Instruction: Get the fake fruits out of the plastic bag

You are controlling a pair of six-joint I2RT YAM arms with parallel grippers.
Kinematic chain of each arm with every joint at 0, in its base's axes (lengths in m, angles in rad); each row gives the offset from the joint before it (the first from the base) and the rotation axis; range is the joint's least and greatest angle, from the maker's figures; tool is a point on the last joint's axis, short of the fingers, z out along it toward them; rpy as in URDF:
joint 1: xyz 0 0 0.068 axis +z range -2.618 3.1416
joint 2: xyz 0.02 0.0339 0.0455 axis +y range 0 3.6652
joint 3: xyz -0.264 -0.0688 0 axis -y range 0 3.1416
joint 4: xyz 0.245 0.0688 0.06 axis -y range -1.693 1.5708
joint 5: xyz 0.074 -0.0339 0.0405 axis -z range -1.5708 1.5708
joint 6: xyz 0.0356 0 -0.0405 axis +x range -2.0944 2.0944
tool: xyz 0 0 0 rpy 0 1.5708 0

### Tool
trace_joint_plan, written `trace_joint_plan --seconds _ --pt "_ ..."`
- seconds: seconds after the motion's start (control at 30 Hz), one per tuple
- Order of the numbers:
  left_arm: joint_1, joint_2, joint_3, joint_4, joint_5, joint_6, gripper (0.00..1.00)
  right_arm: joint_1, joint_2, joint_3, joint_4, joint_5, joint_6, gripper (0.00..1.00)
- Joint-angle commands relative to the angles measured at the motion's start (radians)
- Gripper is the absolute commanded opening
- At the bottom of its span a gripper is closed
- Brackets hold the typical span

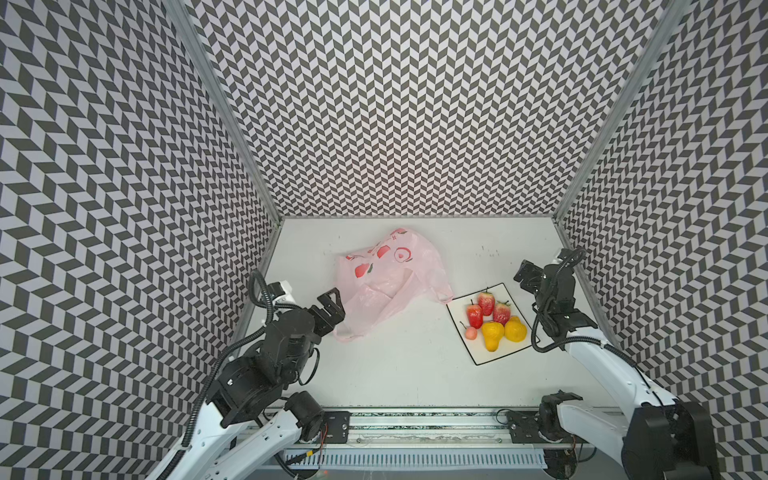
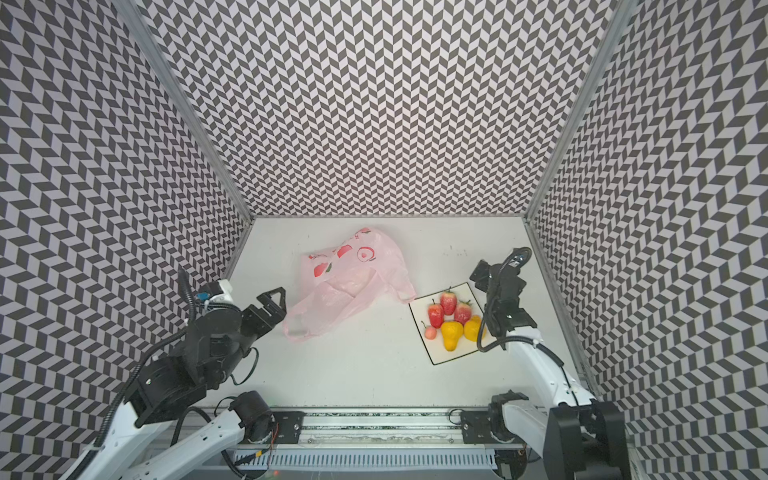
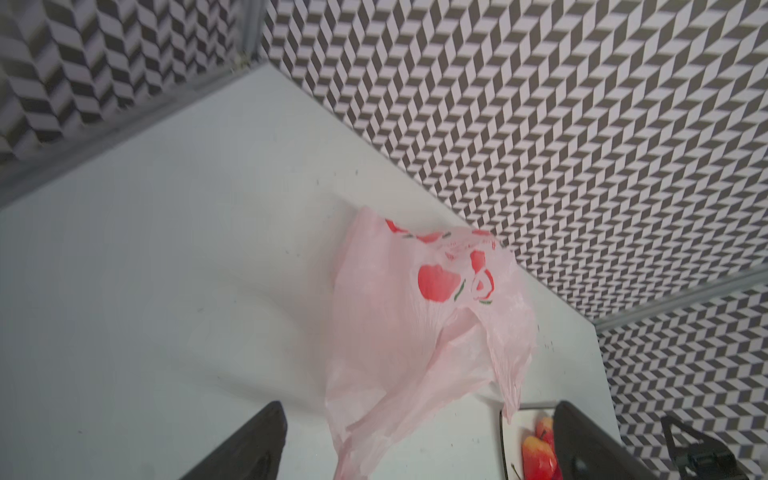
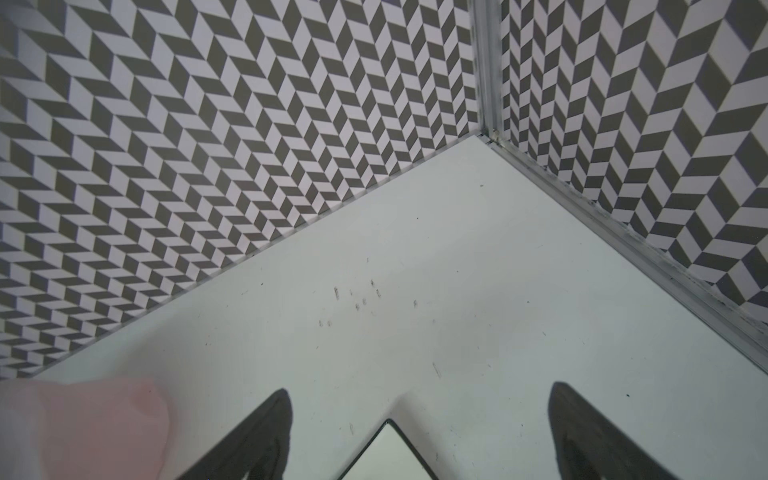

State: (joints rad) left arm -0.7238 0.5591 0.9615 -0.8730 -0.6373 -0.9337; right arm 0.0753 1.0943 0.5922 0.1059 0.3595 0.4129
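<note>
Pink plastic bag lies within the left wrist view, barely edging the right.

Arms white-shelled; black joint housings; ribbed black cables; black triangular jaws.

Blurred, edge-cropped plastic bag

Grey-and-white chevron walls enclose a pale scuffed tabletop.
</note>
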Motion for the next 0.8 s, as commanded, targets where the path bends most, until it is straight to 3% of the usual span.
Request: trace_joint_plan --seconds 0.0,0.1,0.17,0.23,0.33,0.43,0.6,0.77 --pt "0.004 0.081 0.061 -0.042 -0.219 0.133 1.0 -0.035 0.017 -0.025 0.136 0.068 0.01 1.0" --pt "0.025 0.157 0.052 0.135 -0.279 0.291 1.0 -0.061 0.042 -0.056 0.192 0.089 -0.018 1.0" --pt "0.096 0.2 0.013 0.299 -0.246 0.406 1.0 -0.073 0.065 -0.076 0.231 0.1 -0.042 1.0" --pt "0.252 0.237 -0.041 0.463 -0.111 0.481 1.0 -0.078 0.09 -0.1 0.293 0.098 -0.068 0.99" --pt "0.493 0.272 -0.157 0.693 0.087 0.489 1.0 -0.078 0.124 -0.121 0.367 0.065 -0.11 1.0" --pt "0.647 0.307 -0.292 0.913 0.158 0.489 1.0 -0.077 0.168 -0.175 0.541 -0.024 -0.194 0.99" --pt "0.684 0.388 -0.525 1.291 0.159 0.712 1.0 -0.076 0.261 -0.276 0.872 -0.175 -0.32 0.99" --pt "0.684 0.504 -0.666 1.571 0.22 0.794 1.0 -0.075 0.404 -0.361 1.156 -0.301 -0.373 1.0"
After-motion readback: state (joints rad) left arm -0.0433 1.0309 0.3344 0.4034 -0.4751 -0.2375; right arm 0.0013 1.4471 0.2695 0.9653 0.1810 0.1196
